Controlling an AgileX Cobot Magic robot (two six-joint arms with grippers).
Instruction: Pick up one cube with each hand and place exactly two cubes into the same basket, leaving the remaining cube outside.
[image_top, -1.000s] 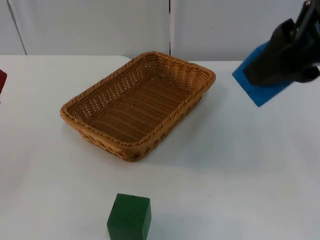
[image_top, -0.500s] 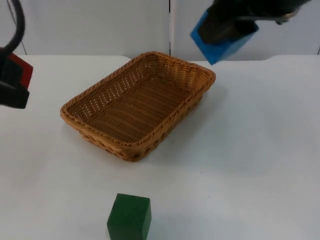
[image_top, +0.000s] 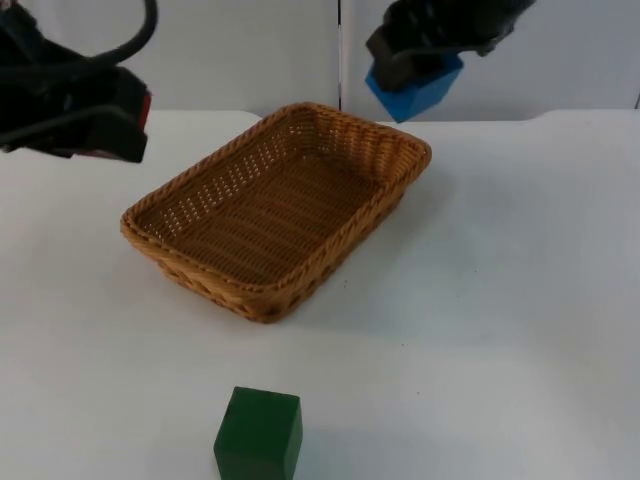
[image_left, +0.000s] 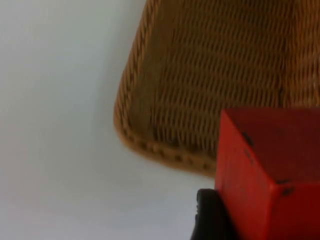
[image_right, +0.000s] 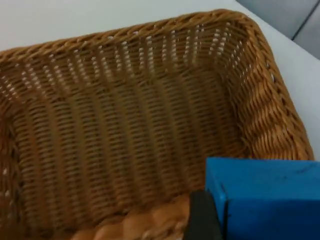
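— Above the wicker basket's (image_top: 275, 205) far corner, what does the right gripper (image_top: 425, 62) carry?
— A blue cube (image_top: 415, 88), clamped between its fingers, held in the air over the rim.
— And the left gripper (image_top: 100, 125)?
— Raised beside the basket's left side, closed around a red cube (image_left: 270, 170), just outside the rim.
— Anything in the basket?
— Nothing; its woven floor is bare.
— The third cube?
— A green cube (image_top: 258, 434) sits on the white table (image_top: 500, 300), well in front of the basket.
— Any writing?
— None legible on the cubes.
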